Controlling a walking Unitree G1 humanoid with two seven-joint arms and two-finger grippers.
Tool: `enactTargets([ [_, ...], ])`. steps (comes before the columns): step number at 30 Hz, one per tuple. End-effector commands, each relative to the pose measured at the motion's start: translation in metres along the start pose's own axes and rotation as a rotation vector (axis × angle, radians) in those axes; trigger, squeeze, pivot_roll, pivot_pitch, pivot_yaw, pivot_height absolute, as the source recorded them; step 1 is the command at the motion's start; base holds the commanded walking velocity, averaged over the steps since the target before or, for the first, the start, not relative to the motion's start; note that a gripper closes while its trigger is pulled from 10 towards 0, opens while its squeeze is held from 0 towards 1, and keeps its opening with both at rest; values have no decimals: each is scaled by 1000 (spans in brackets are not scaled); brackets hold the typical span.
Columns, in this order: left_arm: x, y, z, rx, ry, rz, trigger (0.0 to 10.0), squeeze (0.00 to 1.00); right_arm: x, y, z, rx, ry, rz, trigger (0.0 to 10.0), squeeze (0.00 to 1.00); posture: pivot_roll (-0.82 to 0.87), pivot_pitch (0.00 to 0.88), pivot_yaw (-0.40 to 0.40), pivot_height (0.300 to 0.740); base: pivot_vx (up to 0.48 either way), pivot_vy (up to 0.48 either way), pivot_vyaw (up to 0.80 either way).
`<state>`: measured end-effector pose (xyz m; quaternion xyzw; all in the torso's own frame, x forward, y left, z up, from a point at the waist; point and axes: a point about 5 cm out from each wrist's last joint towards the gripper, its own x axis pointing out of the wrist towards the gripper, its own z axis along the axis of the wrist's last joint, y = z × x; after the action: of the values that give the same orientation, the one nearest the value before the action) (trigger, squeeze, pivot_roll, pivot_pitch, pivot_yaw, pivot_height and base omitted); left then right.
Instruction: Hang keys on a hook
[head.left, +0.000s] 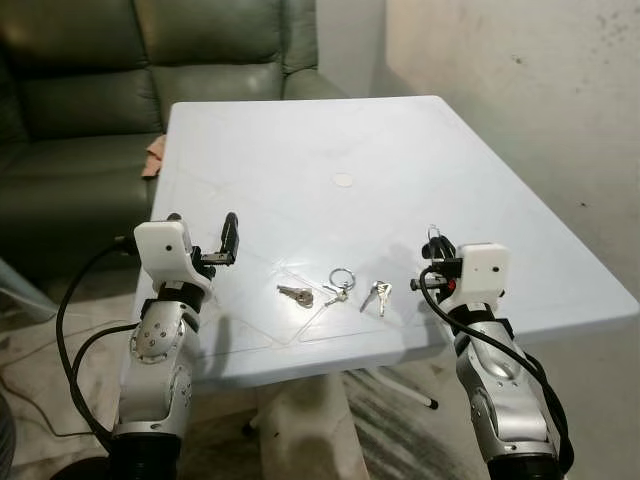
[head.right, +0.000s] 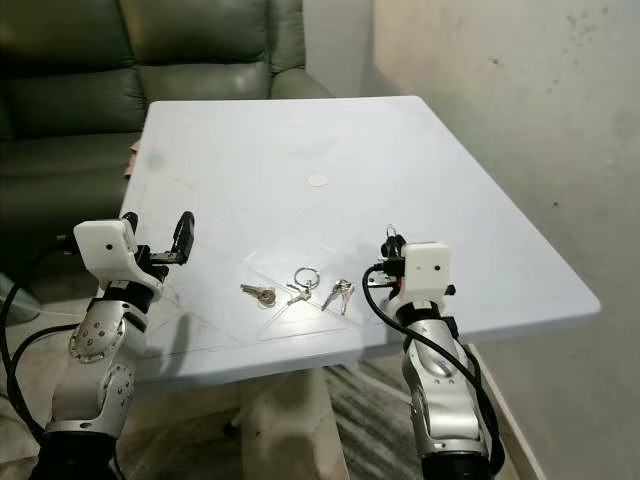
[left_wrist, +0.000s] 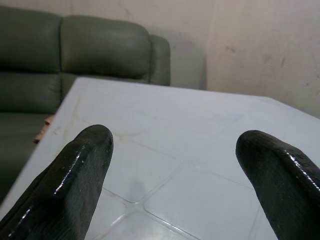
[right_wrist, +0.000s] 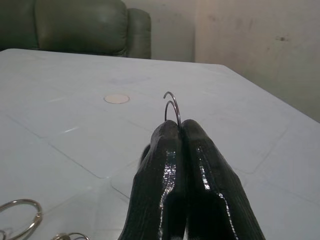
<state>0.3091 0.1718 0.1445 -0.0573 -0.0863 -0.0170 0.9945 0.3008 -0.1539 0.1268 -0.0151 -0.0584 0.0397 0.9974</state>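
Observation:
Three small sets of keys lie near the front edge of the white table (head.left: 300, 150): a single key (head.left: 296, 294), a key ring (head.left: 340, 278) with small keys on it, and a pair of keys (head.left: 378, 294). My right gripper (head.left: 437, 243) hovers just right of them, shut on a thin wire hook (right_wrist: 172, 106) that sticks up from its fingertips (right_wrist: 170, 135). My left gripper (head.left: 205, 237) is open above the table's front left part, with nothing between its fingers (left_wrist: 80, 165).
A dark green sofa (head.left: 100, 90) stands behind and left of the table. A bare wall (head.left: 520, 80) runs along the right. A small white disc (head.left: 343, 180) lies mid-table. A pinkish cloth (head.left: 153, 155) shows at the table's left edge.

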Motion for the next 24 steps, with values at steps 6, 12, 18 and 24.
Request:
enactTargets([
  [6,4,3,-1,60,21,27,10000,0,0,1,-1,-12,12,-1,10000,0,25,0,-19,740,0,132,-738],
  [12,7,-5,-2,-6,42,-25,10000,0,-1,-1,-2,-18,17,-11,10000,0,17,0,-15,740,0,0,-738],
  [18,6,-9,-1,-43,46,-60,10000,0,-3,-3,-2,-24,22,-25,10000,0,12,0,-12,740,0,0,-731],
  [24,5,-10,-5,-4,68,-56,10000,0,-5,-4,-2,-26,24,-33,10000,0,6,0,-14,740,0,0,-727],
])
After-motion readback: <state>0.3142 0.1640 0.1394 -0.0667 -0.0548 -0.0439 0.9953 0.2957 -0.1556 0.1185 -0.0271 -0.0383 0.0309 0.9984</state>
